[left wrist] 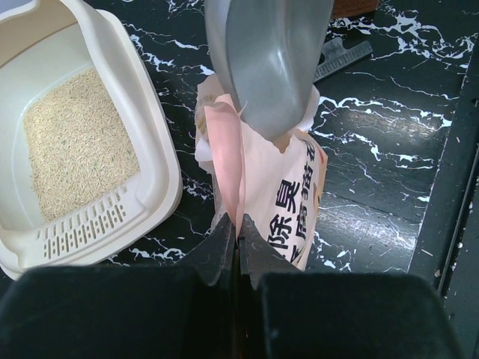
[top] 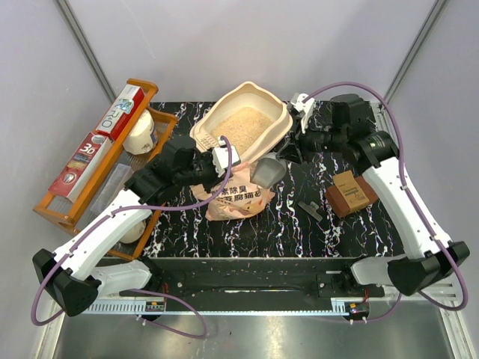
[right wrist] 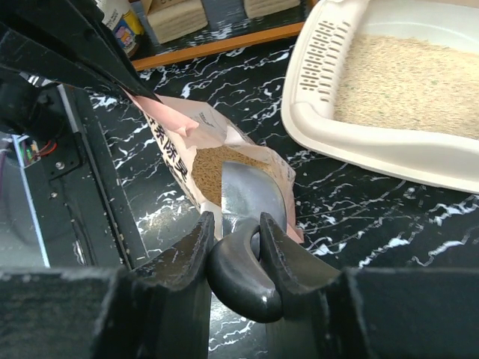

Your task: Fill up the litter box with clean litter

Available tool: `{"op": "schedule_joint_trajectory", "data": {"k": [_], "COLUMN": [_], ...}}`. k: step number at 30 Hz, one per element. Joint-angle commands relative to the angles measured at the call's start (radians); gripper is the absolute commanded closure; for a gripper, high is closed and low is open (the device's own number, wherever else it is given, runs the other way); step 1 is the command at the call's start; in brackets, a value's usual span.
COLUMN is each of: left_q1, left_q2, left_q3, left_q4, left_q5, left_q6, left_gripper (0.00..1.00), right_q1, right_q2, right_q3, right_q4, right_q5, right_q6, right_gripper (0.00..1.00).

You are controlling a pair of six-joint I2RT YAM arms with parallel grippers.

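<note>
The cream litter box (top: 203, 129) stands at the back middle of the table, with clean litter (top: 243, 127) spread over its floor (left wrist: 75, 149). In front of it stands an open pink bag (top: 236, 196) with more granules (right wrist: 213, 168) inside. My left gripper (left wrist: 238, 221) is shut on the bag's upper edge (left wrist: 228, 172), to the left of its mouth. My right gripper (right wrist: 236, 217) is shut on the dark handle of a grey scoop (right wrist: 251, 194). The scoop's bowl (left wrist: 269, 60) is just above the bag's mouth, tip clear of the granules.
An orange wooden rack (top: 97, 161) with boxes and a white bottle (top: 140, 133) fills the left side. A brown box (top: 350, 192) and a small dark piece (top: 308, 209) lie on the right of the black marbled table (top: 299, 239).
</note>
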Motion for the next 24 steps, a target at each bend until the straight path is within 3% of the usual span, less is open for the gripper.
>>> {"op": "schedule_joint_trajectory", "data": {"k": [1,3,10,18,24], "left_q1": [0.002,0.002,0.001,-0.003,-0.012], "left_q2": [-0.011,-0.016,-0.022,0.015,0.033], "left_q3": [0.036,0.033,0.029,0.065,0.082], "left_q4": [0.099,0.109,0.132,0.149,0.175], "left_q5": [0.042,0.048,0.067,0.071,0.048], "left_q6": [-0.027,-0.028,-0.066,-0.099,-0.123], "left_gripper": [1.0,1.0,1.0,1.0,1.0], "right_q1": [0.024,0.031,0.096,0.096,0.116], "right_q2": [0.102,0.165,0.215,0.231,0.181], "right_q3": [0.022,0.056,0.067,-0.008,-0.091], "right_q4": [0.003,0.007,0.069,0.151,0.223], "right_q5": [-0.075,-0.06,0.208,0.256,0.449], "right_q6": [0.002,0.063,0.286,0.544,0.552], "right_gripper": [1.0,1.0,1.0,1.0,1.0]}}
